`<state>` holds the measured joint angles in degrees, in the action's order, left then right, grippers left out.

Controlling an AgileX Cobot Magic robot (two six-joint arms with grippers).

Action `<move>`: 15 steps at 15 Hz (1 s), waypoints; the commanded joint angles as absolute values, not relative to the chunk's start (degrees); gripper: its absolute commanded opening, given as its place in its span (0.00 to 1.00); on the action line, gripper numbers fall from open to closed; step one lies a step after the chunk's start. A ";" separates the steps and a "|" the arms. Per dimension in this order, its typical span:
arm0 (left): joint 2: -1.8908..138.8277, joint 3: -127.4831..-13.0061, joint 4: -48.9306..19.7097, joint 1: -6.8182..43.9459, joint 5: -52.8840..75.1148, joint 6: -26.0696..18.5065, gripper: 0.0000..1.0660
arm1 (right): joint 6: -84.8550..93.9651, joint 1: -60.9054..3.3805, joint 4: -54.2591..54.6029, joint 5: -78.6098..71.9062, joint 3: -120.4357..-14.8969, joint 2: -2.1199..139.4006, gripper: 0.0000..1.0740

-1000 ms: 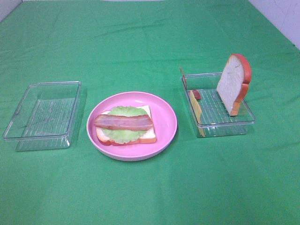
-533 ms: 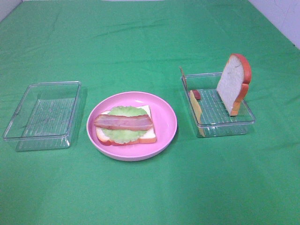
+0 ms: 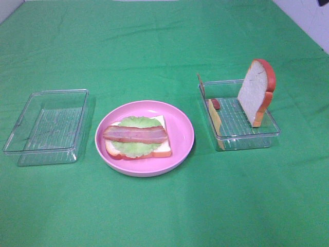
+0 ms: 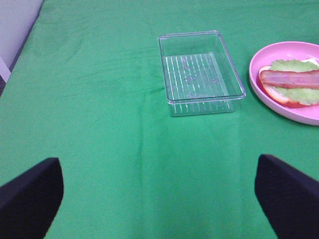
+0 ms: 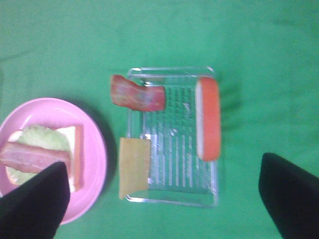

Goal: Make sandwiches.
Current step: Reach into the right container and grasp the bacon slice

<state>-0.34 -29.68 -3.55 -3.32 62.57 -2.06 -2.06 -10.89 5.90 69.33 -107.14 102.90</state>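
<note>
A partly built sandwich lies on the round pink plate: a white bread slice, a green lettuce leaf, one bacon strip on top. It also shows in the left wrist view and the right wrist view. A second bread slice stands upright in the right clear tray, with yellow cheese and a bacon strip leaning on its left wall. From above I see that bread, cheese and bacon. My left gripper and right gripper are open and empty; only the right one's tip shows in the exterior view.
An empty clear tray sits left of the plate, also in the left wrist view. Green cloth covers the whole table. The table's far right edge meets a white wall.
</note>
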 commanded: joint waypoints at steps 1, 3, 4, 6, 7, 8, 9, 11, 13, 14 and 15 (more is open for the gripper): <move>-1.09 -29.51 -3.21 -3.27 61.71 -2.01 0.92 | -4.58 -15.07 6.02 76.32 -113.39 108.80 0.92; -1.09 -29.51 -3.21 -3.27 61.71 -2.01 0.92 | -5.16 -18.96 6.25 76.26 -120.38 117.91 0.92; -1.09 -29.51 -3.21 -3.27 61.71 -2.01 0.92 | -6.02 -19.48 6.88 76.20 -121.75 120.15 0.92; -1.09 -29.51 -3.21 -3.27 61.71 -2.12 0.92 | -10.14 -19.42 8.48 75.40 -122.67 123.99 0.92; -1.09 -29.51 -3.21 -3.27 61.71 -2.12 0.92 | -10.66 -19.42 8.71 74.89 -122.84 125.31 0.92; -1.09 -29.51 -3.21 -3.27 61.71 -2.12 0.92 | -10.49 -19.42 8.59 74.89 -122.84 126.22 0.92; -1.09 -29.51 -3.21 -3.27 61.71 -2.12 0.92 | -10.49 -19.42 8.65 74.66 -122.84 126.57 0.92; -1.09 -29.51 -3.21 -3.27 61.71 -2.12 0.92 | -10.49 -19.42 8.65 74.37 -122.84 126.97 0.92; -1.09 -29.51 -3.21 -3.27 61.71 -2.12 0.92 | -10.31 -19.42 8.65 72.77 -122.84 126.97 0.92; -1.09 -29.51 -3.21 -3.27 61.71 -2.12 0.92 | -10.54 -19.42 8.82 71.56 -122.84 126.97 0.92; -1.09 -29.51 -3.21 -3.27 61.71 -2.12 0.92 | -10.49 -19.54 9.68 70.65 -122.84 127.08 0.92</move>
